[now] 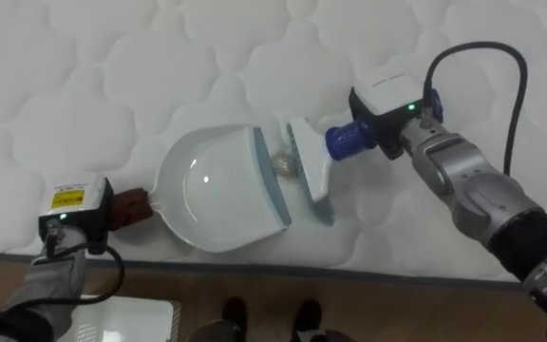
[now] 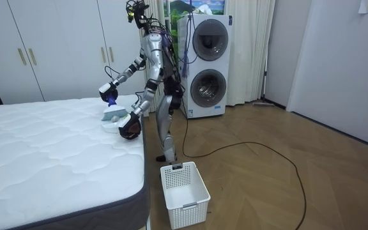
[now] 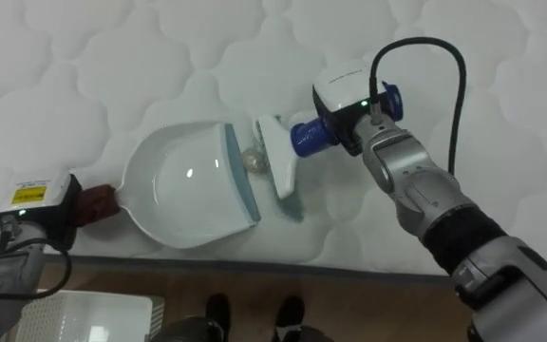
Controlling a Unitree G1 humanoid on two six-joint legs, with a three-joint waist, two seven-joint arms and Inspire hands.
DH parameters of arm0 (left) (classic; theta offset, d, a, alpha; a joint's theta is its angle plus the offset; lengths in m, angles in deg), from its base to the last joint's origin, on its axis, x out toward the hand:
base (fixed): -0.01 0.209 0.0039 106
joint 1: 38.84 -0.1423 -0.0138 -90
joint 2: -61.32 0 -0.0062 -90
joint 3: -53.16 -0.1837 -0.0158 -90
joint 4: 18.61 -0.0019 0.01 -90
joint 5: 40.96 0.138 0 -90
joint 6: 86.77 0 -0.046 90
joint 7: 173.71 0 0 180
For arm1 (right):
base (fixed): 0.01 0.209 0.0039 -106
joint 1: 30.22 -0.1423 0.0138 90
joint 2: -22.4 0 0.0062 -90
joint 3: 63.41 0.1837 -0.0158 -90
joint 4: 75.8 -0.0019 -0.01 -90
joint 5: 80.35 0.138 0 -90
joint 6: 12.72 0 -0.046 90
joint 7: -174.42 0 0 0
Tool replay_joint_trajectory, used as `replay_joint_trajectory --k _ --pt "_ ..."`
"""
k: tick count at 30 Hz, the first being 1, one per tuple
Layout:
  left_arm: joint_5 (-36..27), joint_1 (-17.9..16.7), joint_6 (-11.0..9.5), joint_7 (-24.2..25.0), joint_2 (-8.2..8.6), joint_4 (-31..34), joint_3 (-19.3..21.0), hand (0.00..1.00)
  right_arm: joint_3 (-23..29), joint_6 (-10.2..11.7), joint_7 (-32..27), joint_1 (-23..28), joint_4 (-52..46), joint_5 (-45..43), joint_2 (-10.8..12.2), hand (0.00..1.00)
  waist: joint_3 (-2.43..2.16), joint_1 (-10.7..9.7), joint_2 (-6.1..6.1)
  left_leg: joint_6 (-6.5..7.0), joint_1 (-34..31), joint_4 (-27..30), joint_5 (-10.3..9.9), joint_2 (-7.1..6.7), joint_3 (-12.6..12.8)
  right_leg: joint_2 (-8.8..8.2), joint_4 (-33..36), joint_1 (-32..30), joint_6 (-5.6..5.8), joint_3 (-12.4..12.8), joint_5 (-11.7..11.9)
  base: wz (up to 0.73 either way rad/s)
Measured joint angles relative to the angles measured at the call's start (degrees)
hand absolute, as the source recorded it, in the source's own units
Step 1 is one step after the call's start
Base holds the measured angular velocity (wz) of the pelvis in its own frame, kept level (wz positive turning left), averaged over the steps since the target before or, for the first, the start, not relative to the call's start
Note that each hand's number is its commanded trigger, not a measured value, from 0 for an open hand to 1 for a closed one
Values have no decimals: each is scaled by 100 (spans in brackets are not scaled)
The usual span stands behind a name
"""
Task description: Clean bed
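Left eye view, looking down on the quilted white bed (image 1: 112, 76): a white dustpan (image 1: 218, 190) lies flat on it near the edge, its blue-grey lip turned to the right. The pan's brown handle runs left into the left hand (image 1: 88, 214), whose dark fingers are curled round it. The right hand (image 1: 392, 119) comes in from the right, closed round the blue handle of a brush (image 1: 311, 161). The brush's white head stands just beside the pan's lip, bristles down on the bed. A small crumpled scrap (image 1: 281, 163) sits between the brush head and the lip, right at the mouth of the pan; I cannot tell whether it touches either. The inside of the pan is bare.

In the room view the robot stands on the wooden floor (image 2: 267, 179) at the side of the bed, leaning forward a little, with both arms reaching out over the bed. A white basket (image 2: 184, 191) stands on the floor near its feet, just beside the bed. Two stacked washers (image 2: 206, 64) stand behind the robot.
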Motion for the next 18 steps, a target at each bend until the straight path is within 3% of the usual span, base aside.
replay_joint_trajectory --k 18 --pt "6 -18 -8 46 18 -81 -3 100 19 161 241 5 -14 150 -2 100 -25 -8 20 18 21 40 12 -52 41 -88 195 -64 -31 14 -100 0"
